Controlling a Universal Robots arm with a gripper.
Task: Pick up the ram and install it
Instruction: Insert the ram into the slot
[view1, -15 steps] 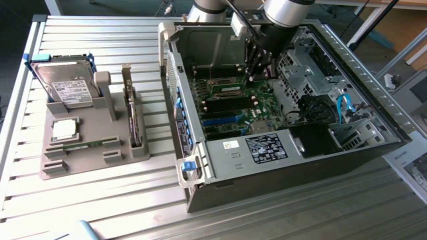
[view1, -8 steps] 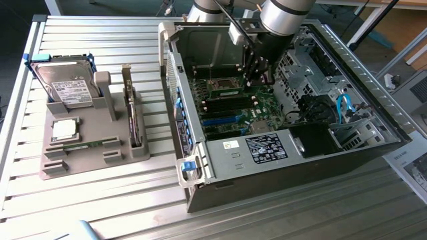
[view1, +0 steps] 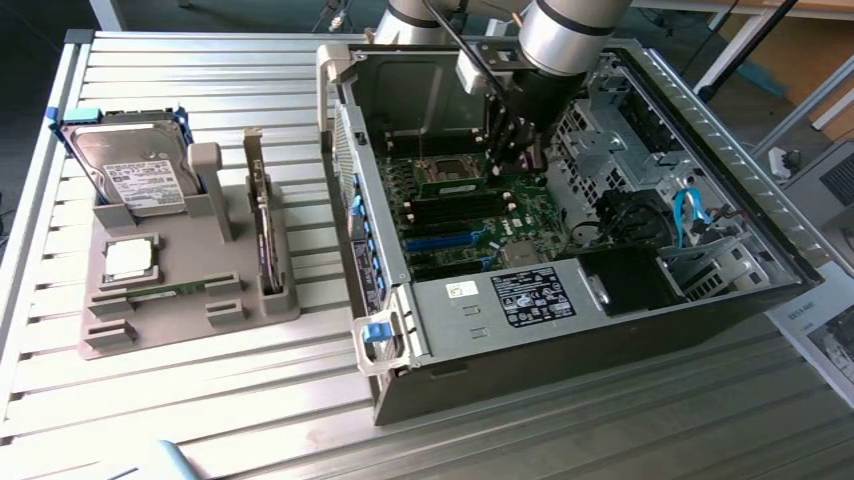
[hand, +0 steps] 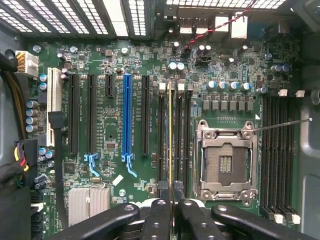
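Hand (hand: 171, 202) is clamped on the ram (hand: 170, 135). The stick hangs edge-on straight beneath it, long axis parallel with the black memory slots (hand: 180, 140) beside the empty processor socket (hand: 225, 162). Can't tell if it's seated.

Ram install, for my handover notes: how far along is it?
Done: the pickup. The ram is clamped edge-on in the gripper, inside the computer case. In hand: it is lined up along the memory slots beside the empty CPU socket. Left: seating it. I cannot tell whether it is pressed home, and the gripper has not let go.
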